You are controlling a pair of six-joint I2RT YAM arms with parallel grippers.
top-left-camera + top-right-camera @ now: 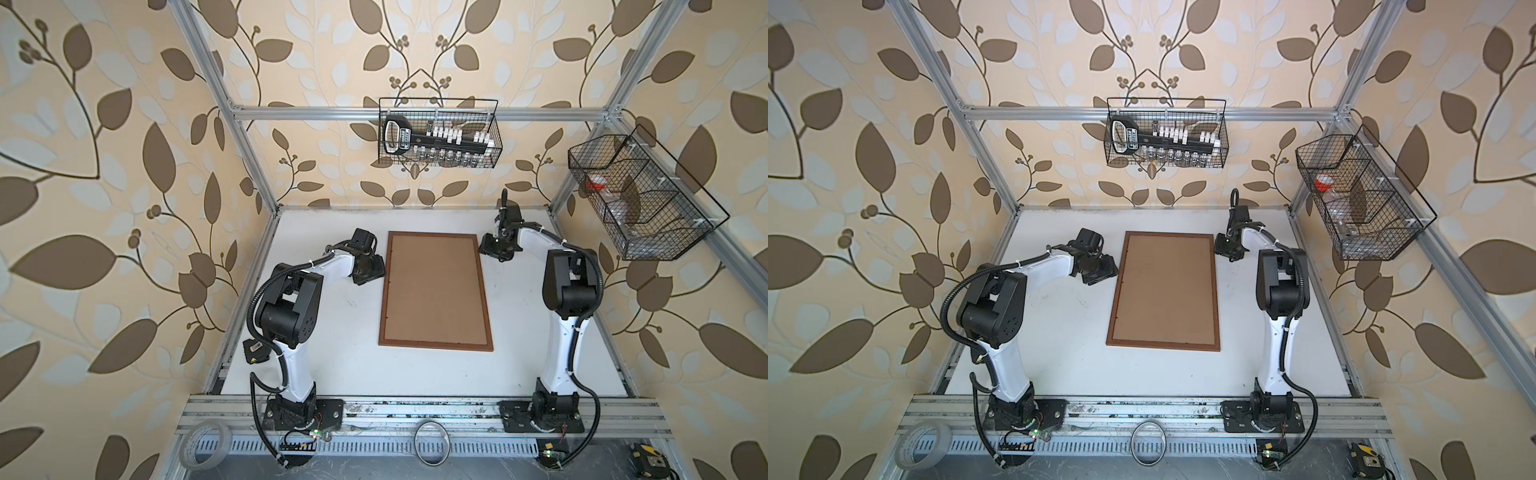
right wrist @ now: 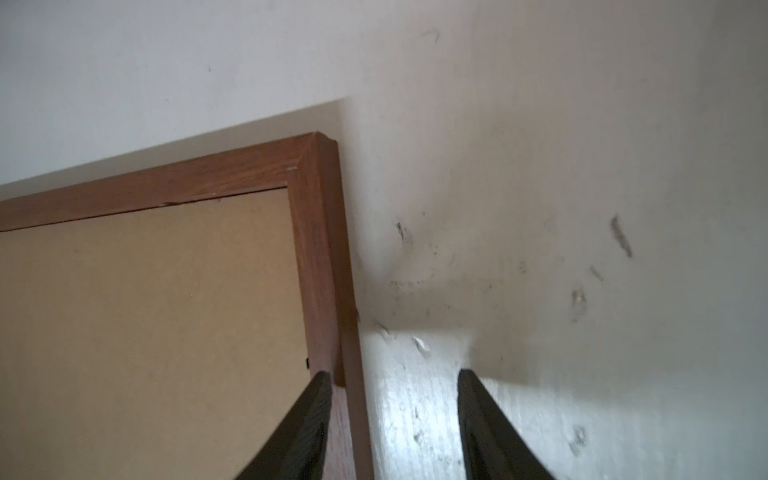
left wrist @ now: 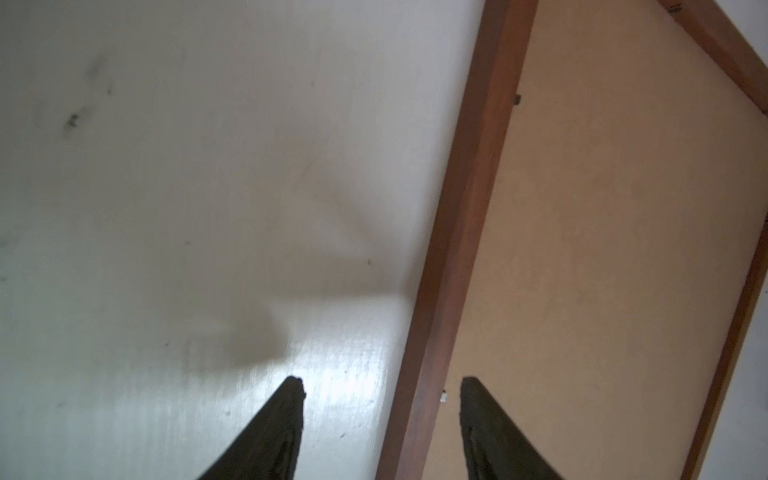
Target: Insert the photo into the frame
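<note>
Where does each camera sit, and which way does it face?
Both top views: high above the arm bases, facing down at the frame; both arms show.
Left wrist: on left arm, facing past the left claw at the frame's side.
Right wrist: on right arm, past the right claw at a frame corner.
All share the frame.

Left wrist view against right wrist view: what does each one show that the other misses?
Only the left wrist view: the left gripper, with a long side rail of the frame running between its open jaws, and the backing board's full width. Only the right wrist view: the right gripper, open, straddling the rail's outer edge, and the frame's mitred corner. Both: brown backing board set inside the reddish-brown frame on the scuffed white table.
</note>
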